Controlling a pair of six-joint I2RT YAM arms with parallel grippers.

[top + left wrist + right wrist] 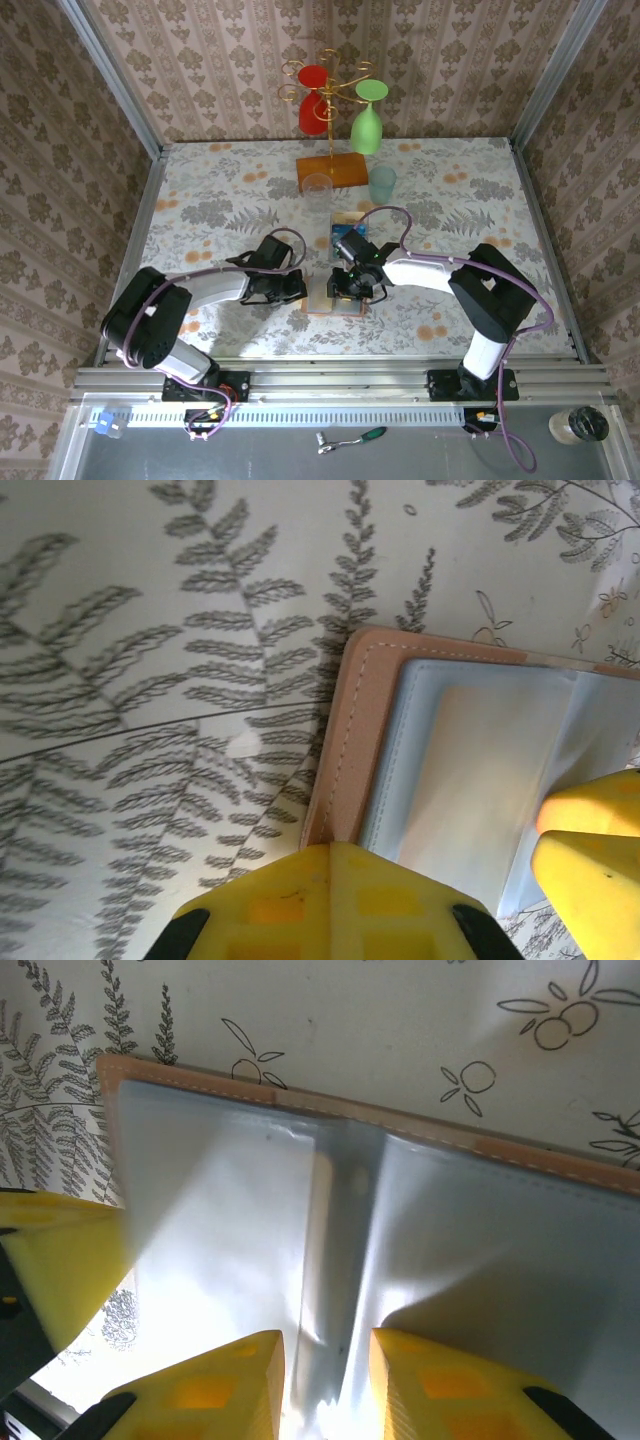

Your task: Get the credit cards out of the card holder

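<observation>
Card holder [318, 304] lies open like a book on the fern-print table [200, 205], near the front edge between the two arms, with its blue-grey pockets facing up [480, 1250] and its salmon-brown rim showing round them [345, 740]. No writing on the pockets can be made out.

The left gripper [297, 290] has its fingers pressed together at the wallet's left edge [330, 880]. The right gripper [350, 288] stands over the middle fold, its fingers a little apart on either side of it [325, 1350]; whether they pinch anything there I cannot tell.

Just behind the right gripper, blue credit cards [348, 225] lie on the table, their print too small to read. Farther back stand a clear tumbler [318, 190], a teal cup [382, 183] and an orange wooden base [335, 170] whose rack carries a red glass [313, 100] and a green glass [367, 125].
</observation>
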